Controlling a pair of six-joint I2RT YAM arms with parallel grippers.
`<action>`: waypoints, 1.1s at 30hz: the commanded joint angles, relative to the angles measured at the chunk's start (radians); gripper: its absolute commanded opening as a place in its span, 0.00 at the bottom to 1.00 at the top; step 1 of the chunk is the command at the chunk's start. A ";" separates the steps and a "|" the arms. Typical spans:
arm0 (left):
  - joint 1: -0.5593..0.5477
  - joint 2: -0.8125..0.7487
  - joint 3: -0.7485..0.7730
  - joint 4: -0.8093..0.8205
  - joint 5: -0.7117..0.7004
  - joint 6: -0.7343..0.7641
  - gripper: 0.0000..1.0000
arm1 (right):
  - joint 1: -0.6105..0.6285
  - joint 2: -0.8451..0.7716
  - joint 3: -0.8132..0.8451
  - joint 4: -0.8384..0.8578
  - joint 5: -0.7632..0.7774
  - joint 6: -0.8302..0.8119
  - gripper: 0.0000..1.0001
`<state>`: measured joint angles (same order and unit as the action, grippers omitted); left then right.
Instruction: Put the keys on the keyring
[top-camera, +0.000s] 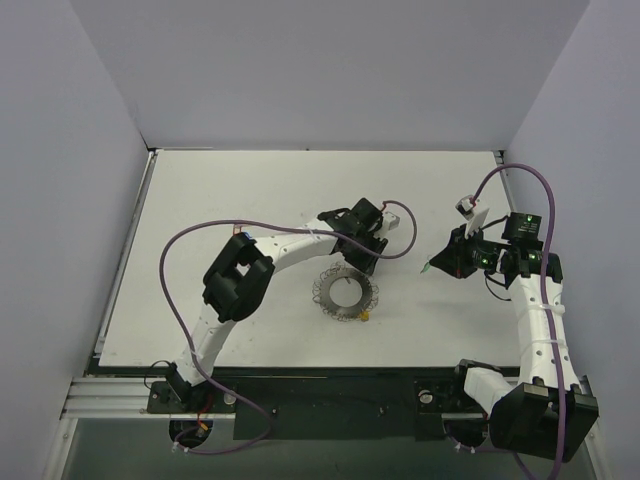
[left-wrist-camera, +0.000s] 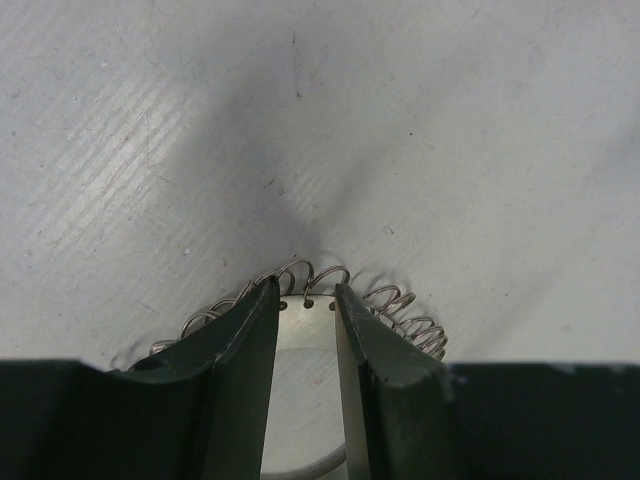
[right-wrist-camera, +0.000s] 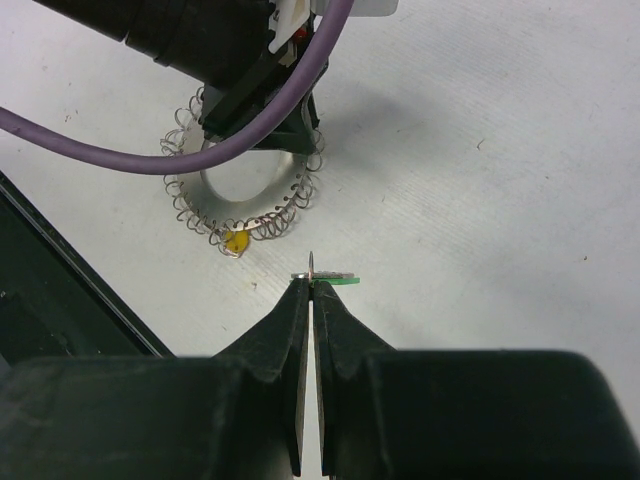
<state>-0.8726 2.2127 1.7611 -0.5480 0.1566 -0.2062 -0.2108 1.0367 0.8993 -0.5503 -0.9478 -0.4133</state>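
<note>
Right wrist: my right fingers (right-wrist-camera: 295, 330) clenched on green key (right-wrist-camera: 340, 280); left fingers (left-wrist-camera: 250, 345) straddle keyring (left-wrist-camera: 305, 312), grip unclear; white table (right-wrist-camera: 480, 150).

The keyring (top-camera: 340, 298) lies flat on the white table (top-camera: 250, 200) under the left gripper (top-camera: 357, 262), whose tips are over its far rim. Its yellow tag (top-camera: 366, 316) sits on the rim opposite. To the right, well apart, the right gripper (top-camera: 440, 263) points back toward the left one, a green key (top-camera: 427, 269) at its tips.

White table (top-camera: 250, 190), keyring (top-camera: 326, 293) flat on it.
</note>
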 joint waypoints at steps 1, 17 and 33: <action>0.012 0.024 0.087 -0.059 0.073 0.051 0.38 | -0.006 0.002 -0.002 -0.014 -0.029 -0.012 0.00; 0.020 0.087 0.144 -0.102 0.109 0.073 0.39 | -0.006 0.002 -0.002 -0.016 -0.026 -0.010 0.00; 0.020 0.073 0.155 -0.132 0.152 0.091 0.26 | -0.006 0.005 -0.002 -0.016 -0.028 -0.012 0.00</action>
<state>-0.8600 2.3013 1.8725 -0.6617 0.2665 -0.1349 -0.2108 1.0367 0.8993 -0.5503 -0.9478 -0.4168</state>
